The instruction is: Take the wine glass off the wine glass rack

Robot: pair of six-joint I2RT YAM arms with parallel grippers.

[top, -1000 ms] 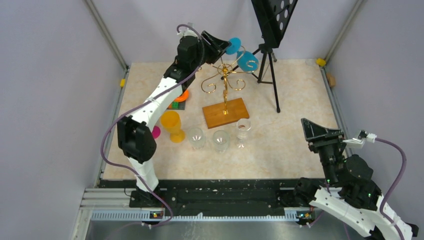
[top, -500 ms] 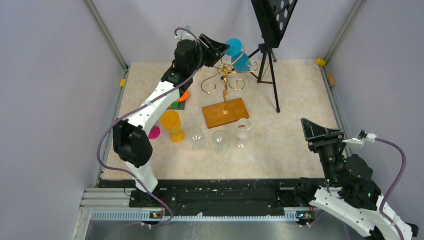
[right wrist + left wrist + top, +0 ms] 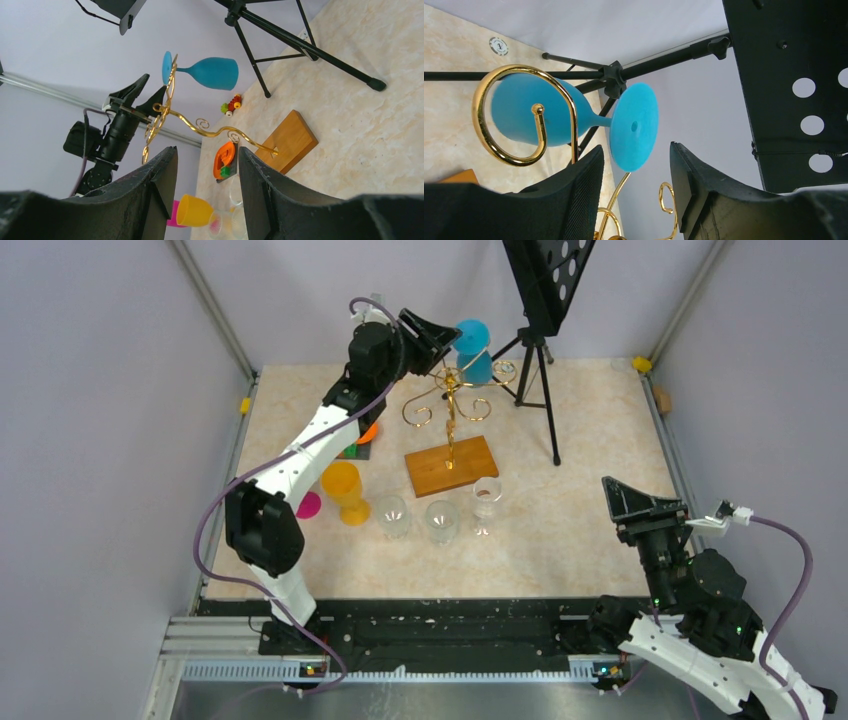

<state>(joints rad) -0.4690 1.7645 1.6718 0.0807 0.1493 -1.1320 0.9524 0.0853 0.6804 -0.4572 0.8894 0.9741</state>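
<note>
Pale lilac walls close round the beige counter [image 3: 600,420]. The blue wine glass [image 3: 559,117] hangs from the gold rack [image 3: 450,405] and has swung nearer upright than a second ago. The left hand [image 3: 635,150], jaws apart, brackets its foot without gripping, so gripping it likely comes next. The right hand [image 3: 206,148] waits, half open and empty.
</note>
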